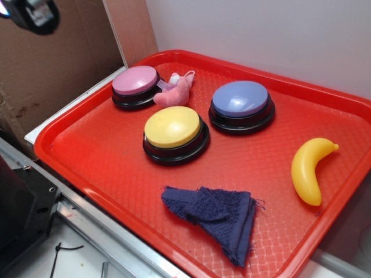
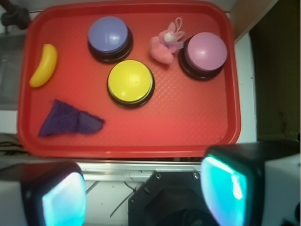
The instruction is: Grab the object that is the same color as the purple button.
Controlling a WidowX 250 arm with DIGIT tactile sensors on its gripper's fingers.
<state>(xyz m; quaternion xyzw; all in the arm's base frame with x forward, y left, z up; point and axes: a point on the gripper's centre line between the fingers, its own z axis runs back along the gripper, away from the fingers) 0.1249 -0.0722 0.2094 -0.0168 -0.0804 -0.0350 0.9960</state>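
Lying folded into a rough triangle in the lower middle of the exterior frame, a dark navy-purple rag of nubby terry cloth with frayed threads at its edges, resting flat on a red plastic tray with a fine waffle texture and a raised rolled rim. Seen again at lower left of the wrist frame, same rag, near the tray's lower edge. Up and right of centre in the exterior frame, a round purple button with a smooth periwinkle dome on a black base. Just left of it, apart by a narrow gap, a yellow-domed button. Further toward upper left, a pink-domed button with a soft pink plush toy touching its right side. At right, a glossy yellow plastic banana, curved, well apart from the rag. Across the bottom of the wrist frame, claw spread wide, holding nothing, its two glowing teal fingers off the tray.
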